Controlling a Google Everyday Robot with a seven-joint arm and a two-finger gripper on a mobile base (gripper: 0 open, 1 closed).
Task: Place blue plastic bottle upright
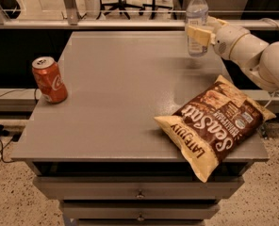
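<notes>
One clear pale-blue plastic bottle [196, 8], white-capped, stands upright inside the gripper [199, 35], clamped mid-body so its base faces the flat grey table [120, 93] just below, ready for set-down.

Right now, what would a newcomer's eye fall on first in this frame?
The big brown and yellow chip bag grabs attention first, lying at the near right corner of the table and hanging partly over the edge. Next comes the gripper at the far right, closed around the blue plastic bottle, which it holds upright. A red soda can stands alone near the left edge.
</notes>
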